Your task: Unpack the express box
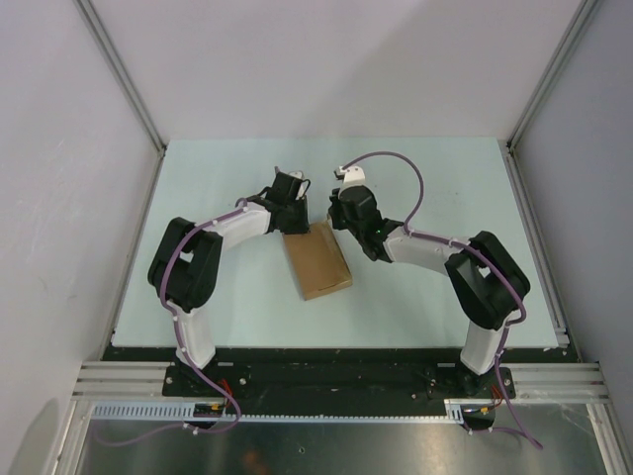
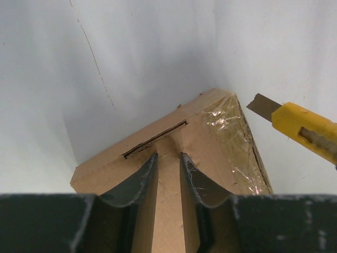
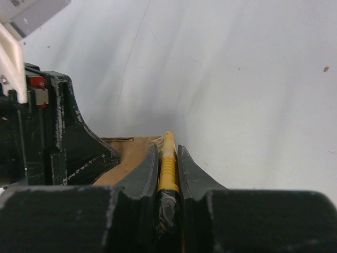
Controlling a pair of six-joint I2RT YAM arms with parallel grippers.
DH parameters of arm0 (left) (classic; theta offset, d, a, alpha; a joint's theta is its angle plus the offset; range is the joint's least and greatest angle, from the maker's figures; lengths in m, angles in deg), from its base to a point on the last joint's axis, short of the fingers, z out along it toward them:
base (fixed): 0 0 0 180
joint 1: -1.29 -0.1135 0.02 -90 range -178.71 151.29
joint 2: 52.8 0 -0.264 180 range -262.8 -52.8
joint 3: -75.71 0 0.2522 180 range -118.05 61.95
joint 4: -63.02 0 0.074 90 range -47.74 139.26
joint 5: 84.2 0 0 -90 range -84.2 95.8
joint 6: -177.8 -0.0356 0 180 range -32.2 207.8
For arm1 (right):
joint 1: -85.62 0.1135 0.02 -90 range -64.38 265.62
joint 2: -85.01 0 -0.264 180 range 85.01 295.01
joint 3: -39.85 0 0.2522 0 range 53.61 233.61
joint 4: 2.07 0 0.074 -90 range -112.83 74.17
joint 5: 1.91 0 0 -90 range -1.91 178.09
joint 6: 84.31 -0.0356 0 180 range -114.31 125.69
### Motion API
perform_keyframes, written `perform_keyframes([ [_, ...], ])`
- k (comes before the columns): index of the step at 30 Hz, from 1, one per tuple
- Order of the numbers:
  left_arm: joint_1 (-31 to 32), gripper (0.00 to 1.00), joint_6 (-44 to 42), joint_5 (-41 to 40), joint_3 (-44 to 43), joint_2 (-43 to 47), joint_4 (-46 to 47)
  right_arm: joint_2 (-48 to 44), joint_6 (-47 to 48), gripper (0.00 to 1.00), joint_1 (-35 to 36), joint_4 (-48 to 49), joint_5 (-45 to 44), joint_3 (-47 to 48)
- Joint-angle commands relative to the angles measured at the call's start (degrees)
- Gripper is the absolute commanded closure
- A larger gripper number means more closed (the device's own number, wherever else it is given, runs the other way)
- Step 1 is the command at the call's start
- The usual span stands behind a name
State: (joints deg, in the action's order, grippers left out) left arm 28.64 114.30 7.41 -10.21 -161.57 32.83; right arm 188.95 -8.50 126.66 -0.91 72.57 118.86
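From above: express box [image 1: 316, 262] flat on the table [image 1: 445, 198], between the two arms. From the left wrist: left gripper [image 2: 169, 156] a little apart, tips on the box top; press down hard to stop any sliding. Blade of the yellow knife [image 2: 308, 132] just beside the shiny tape [image 2: 231, 126]; cut shallow along it. From the right wrist: right gripper [image 3: 167, 150] clamped on the knife; blade tip hidden, box inside unseen.

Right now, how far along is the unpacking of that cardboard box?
Done: the right gripper grips the utility knife, blade extended. In hand: the left gripper rests on the express box while the blade sits beside its taped corner, not touching. Left: the tape looks uncut, the lid is shut, nothing is out.
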Motion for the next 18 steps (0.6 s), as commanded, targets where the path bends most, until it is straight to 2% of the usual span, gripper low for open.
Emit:
perform_keyframes([
  [1,0.5,0.72,0.2,-0.1,2.6,-3.5,-3.3,-4.2,1.0,1.0,0.5,2.4,-2.0,0.0],
  [18,0.5,0.73,0.7,0.0,2.7,-3.6,-3.3,-2.3,1.4,1.0,0.4,1.9,0.0,0.0],
])
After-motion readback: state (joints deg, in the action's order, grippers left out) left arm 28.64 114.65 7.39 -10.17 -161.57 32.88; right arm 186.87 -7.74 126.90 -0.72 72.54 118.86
